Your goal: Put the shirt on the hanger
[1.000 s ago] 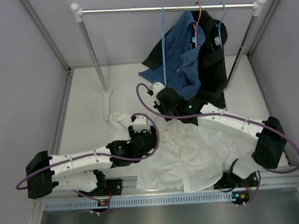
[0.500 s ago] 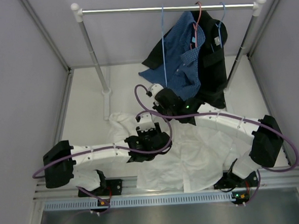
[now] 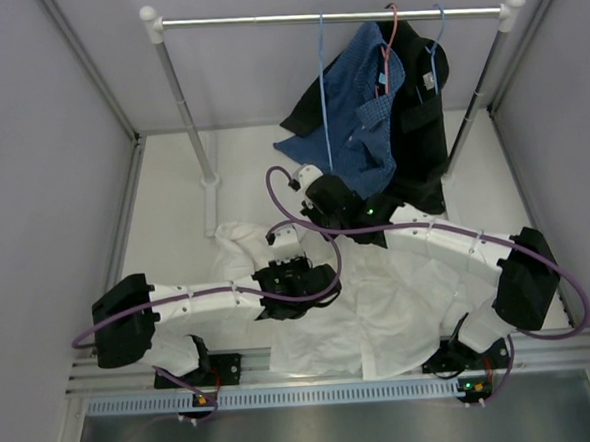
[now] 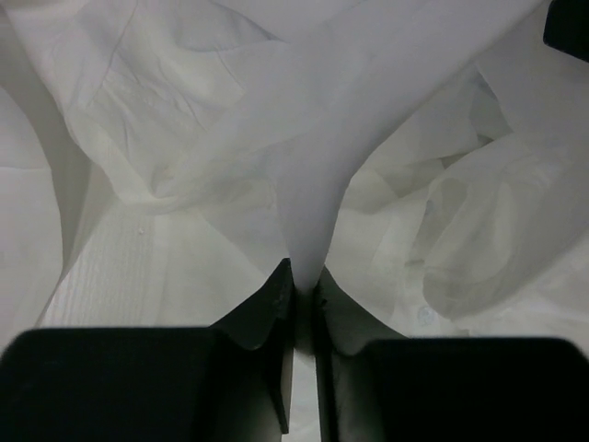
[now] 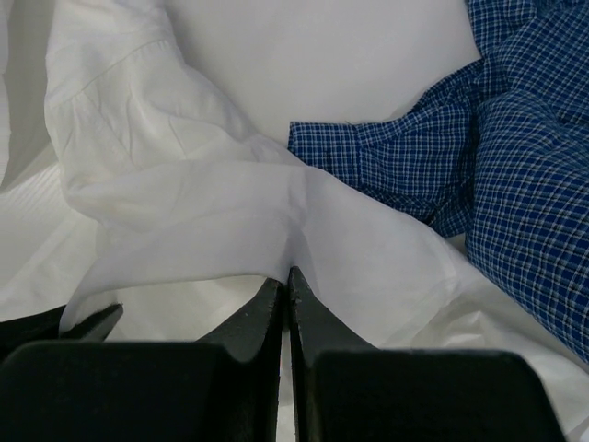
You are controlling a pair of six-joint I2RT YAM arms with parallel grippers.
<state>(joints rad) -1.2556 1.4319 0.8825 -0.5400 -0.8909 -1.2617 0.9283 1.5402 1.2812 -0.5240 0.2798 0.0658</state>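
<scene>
The crumpled white fabric shirt lies on the pale table. Left gripper and right gripper each pinch a fold of it. The thin light-blue wire hanger hangs from the metal rail.

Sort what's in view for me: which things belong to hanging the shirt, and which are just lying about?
For the job: white shirt, pinched in the left claw and right claw; bare light-blue hanger on the rail.
Just there: blue checked shirt; black garment; red hanger.
</scene>
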